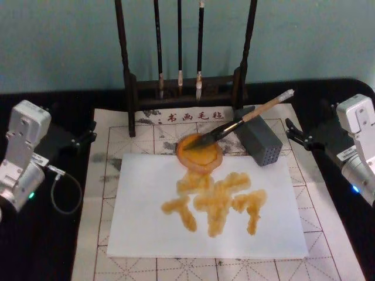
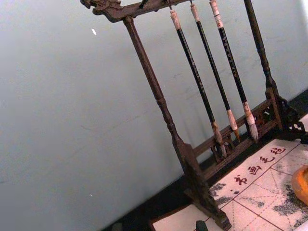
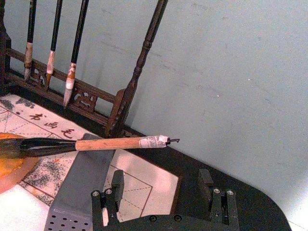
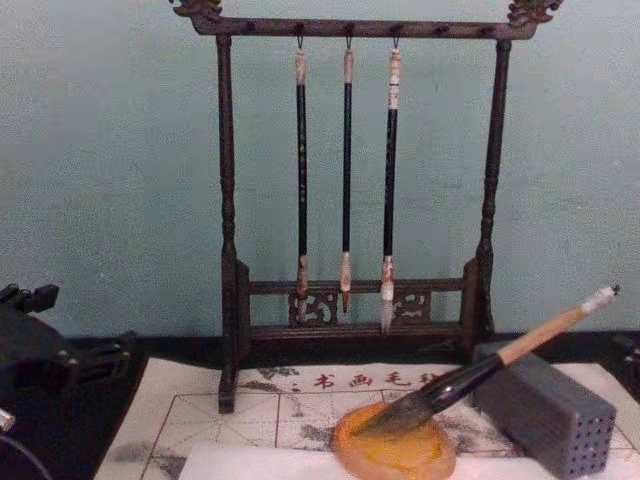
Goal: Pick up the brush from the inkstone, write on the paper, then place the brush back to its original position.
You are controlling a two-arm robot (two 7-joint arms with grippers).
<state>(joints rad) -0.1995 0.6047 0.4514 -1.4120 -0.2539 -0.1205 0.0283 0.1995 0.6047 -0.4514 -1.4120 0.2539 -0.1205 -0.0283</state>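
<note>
The brush (image 1: 246, 117) lies propped, its dark bristles in the inkstone (image 1: 199, 159) and its handle leaning on the grey block (image 1: 261, 141); the inkstone sits at the far edge of the paper (image 1: 146, 225), which carries amber strokes (image 1: 217, 202); the paper lies on a gridded felt mat (image 1: 331, 234) on the black tabletop (image 1: 41, 246); the right gripper (image 3: 160, 175) hangs just right of the block, jaws wide apart and empty; the left gripper (image 1: 88, 133) sits at the mat's left edge, well apart from the brush; it is open.
</note>
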